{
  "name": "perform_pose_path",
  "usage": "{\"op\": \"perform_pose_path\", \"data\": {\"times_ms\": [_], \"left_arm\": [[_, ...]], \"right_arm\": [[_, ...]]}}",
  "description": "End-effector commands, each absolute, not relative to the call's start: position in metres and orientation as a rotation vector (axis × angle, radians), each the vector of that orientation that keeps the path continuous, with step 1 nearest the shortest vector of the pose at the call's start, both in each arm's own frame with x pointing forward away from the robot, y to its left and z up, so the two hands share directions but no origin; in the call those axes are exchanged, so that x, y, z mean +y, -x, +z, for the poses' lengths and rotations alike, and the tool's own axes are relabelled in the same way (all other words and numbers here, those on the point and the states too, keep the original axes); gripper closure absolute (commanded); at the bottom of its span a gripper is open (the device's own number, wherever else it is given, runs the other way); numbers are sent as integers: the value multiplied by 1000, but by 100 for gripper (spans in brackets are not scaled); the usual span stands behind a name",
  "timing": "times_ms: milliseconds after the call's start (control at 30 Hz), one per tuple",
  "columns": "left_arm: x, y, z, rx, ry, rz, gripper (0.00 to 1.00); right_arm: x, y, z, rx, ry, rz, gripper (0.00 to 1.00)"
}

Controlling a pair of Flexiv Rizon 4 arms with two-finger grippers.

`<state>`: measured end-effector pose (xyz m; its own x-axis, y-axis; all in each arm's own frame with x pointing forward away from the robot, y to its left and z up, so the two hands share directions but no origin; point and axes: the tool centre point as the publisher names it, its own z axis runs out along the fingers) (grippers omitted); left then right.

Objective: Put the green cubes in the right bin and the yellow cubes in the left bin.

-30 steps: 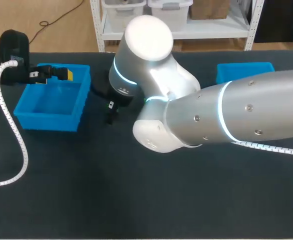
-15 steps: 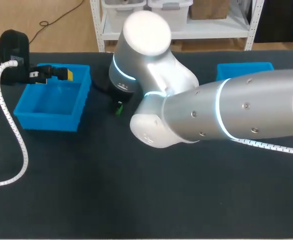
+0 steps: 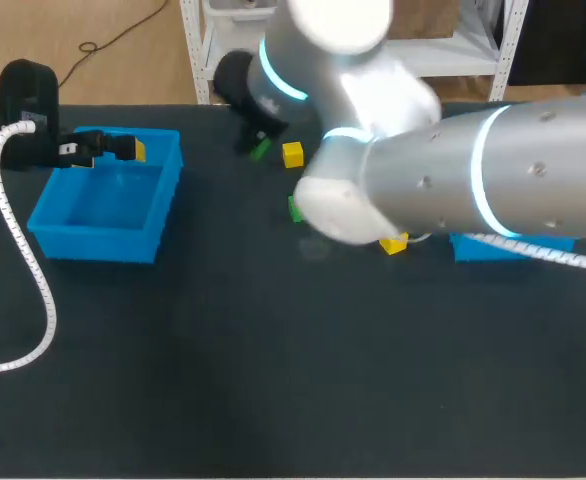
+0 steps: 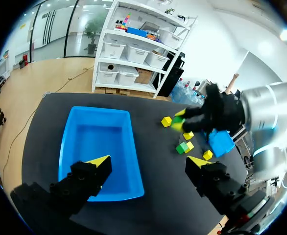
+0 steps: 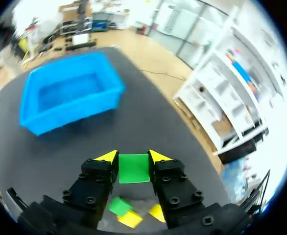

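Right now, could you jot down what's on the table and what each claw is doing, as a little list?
left gripper: open, empty, over the left bin
right gripper: shut on the held green cube, above the table
loose cubes: far yellow cube, near yellow cube, loose green cube, on the table between the bins
right bin: mostly hidden behind the right arm

Black table (image 3: 223, 400): matte dark top, spans head view side to side; shows in both wrist views.
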<state>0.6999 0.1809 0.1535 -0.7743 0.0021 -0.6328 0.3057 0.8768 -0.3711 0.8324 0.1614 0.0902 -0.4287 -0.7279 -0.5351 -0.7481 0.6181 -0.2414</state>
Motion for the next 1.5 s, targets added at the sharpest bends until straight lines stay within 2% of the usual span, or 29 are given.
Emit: {"op": "perform_pose_path", "data": {"times_ms": [33,333,733,900,1333,1367,1400,1500], "left_arm": [[184,-700,151,2380,-228,-628,0],[184,-700,151,2380,-228,-628,0],[184,-700,151,2380,-228,-628,0],[184,-700,151,2380,-228,-628,0],[184,-700,151,2380,-228,-628,0],[184,-700,151,2380,-228,-628,0],[184,-700,151,2380,-228,-628,0],[184,-700,151,2380,-228,-628,0]], "right_arm": [[96,-822,136,2222,942,-40,100],[-25,-826,148,2319,590,-98,100],[-141,-813,113,2458,244,-174,100],[-162,-801,100,2500,179,-171,100],[-172,-786,65,2609,90,-200,100],[-171,-787,66,2609,92,-203,70],[-170,-788,68,2602,103,-207,0],[-166,-793,79,2585,104,-209,0]]}}
